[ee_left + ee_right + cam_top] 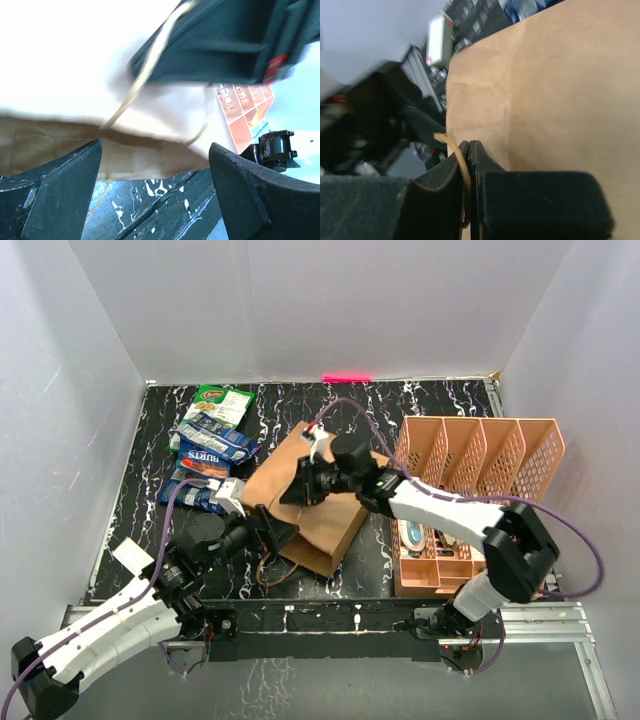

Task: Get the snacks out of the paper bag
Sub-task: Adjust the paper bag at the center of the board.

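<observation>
Since a green-and-white foil packet (pixel 222 403) and a cluster of blue foil packets (pixel 210 448), one labelled "BURTS", lie together on the black, white-veined table (pixel 140 490) at the far left, outside the bag, a good part of the unpacking looks done. The large brown creased kraft paper bag (pixel 325 520) sits mid-table, between those snacks and the salmon-pink perforated plastic organiser (pixel 480 455) on the right. It appears to be tipped with its mouth toward the near edge.

The right gripper (pixel 469 145) has its fingers pressed together on the bag's thin tan cord handle (pixel 451 144), holding up the bag's upper side (the overhead view places it above the middle of the paper). The left gripper (pixel 155 147) hovers at the mouth with its fingers spread wide and nothing between them; its wrist view shows paper and a loop of cord ahead.

Whether any packet remains inside cannot be told, since the interior is hidden in every view. What is left, at a guess, is a reach inside to check for or fetch whatever remains.
</observation>
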{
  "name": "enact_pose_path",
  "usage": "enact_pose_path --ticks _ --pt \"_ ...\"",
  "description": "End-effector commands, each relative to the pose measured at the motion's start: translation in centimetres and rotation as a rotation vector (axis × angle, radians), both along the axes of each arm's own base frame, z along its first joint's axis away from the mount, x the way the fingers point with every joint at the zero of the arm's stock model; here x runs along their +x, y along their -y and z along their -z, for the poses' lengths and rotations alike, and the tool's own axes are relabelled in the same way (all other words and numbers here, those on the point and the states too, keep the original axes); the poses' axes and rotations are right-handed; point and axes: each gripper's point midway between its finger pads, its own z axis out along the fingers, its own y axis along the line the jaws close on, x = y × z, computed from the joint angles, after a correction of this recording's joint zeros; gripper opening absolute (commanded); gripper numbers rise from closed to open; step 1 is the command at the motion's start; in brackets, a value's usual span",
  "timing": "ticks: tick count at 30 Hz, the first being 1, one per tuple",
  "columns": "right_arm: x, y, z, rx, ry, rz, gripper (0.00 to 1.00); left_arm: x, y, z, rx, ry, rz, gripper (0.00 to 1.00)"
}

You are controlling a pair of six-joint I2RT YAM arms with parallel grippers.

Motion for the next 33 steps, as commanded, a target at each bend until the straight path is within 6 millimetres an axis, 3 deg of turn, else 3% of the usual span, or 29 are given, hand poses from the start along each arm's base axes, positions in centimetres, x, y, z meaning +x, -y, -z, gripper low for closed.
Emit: enact_pose_path --ticks 1,4,6,7,8,10,14,15,17,19,22,24,25,26,28,32,33 --pt "2.2 -0.9 -3.7 0.038 0.067 0.015 0.08 -1.0 -0.7 -1.5 -0.018 0.015 0.015 0.88" --pt "6.2 2.7 -10.2 0.051 0.239 0.138 0.08 -1.7 -0.9 -2.8 -0.045 0.037 0.038 0.91" --pt "7.6 4.6 -12.7 0.077 0.29 0.187 0.08 -1.9 -1.2 -3.6 -0.048 0.056 0.036 0.92" --pt "7.7 4.9 -12.9 0.079 0.297 0.188 0.08 -1.9 -1.4 -4.0 -0.047 0.064 0.033 0.93" --pt "7.4 4.8 -12.6 0.078 0.288 0.175 0.08 -1.9 -1.4 -4.2 -0.046 0.069 0.033 0.93" --pt "5.8 3.7 -9.8 0.104 0.212 0.097 0.08 -1.9 -1.5 -4.3 -0.039 0.07 0.034 0.93" --pt "-0.3 -0.1 -0.1 0.099 -0.02 0.005 0.08 -1.9 -1.4 -3.8 -0.028 0.06 0.038 0.93" --pt "-1.6 -1.0 1.4 0.089 -0.061 -0.027 0.08 -1.9 -1.4 -3.8 -0.03 0.061 0.039 0.93" --pt "-1.9 -1.6 1.7 0.065 -0.075 -0.078 0.08 -2.0 -1.3 -3.8 -0.034 0.064 0.044 0.93" --pt "1.0 -1.0 -3.0 0.042 0.066 -0.007 0.08 -2.0 -1.3 -4.0 -0.036 0.071 0.05 0.93" --pt "5.3 2.6 -9.8 0.056 0.239 0.162 0.08 -2.0 -1.4 -4.3 -0.031 0.083 0.052 0.93" --pt "6.9 4.7 -12.5 0.099 0.279 0.204 0.08 -1.9 -1.5 -4.7 -0.028 0.094 0.046 0.94" --pt "7.0 4.9 -12.6 0.106 0.279 0.196 0.08 -1.9 -1.5 -4.8 -0.025 0.097 0.046 0.94" --pt "6.9 4.7 -12.1 0.103 0.261 0.18 0.08 -1.8 -1.5 -4.9 -0.022 0.1 0.046 0.94" --pt "5.4 3.9 -9.1 0.108 0.166 0.112 0.08 -1.7 -1.5 -4.8 -0.018 0.101 0.042 0.94" --pt "0.0 0.8 0.5 0.108 -0.052 0.038 0.08 -1.8 -1.4 -4.4 -0.014 0.082 0.045 0.95" --pt "-1.4 -0.1 2.0 0.105 -0.096 0.007 0.08 -1.8 -1.4 -4.2 -0.013 0.076 0.047 0.95"
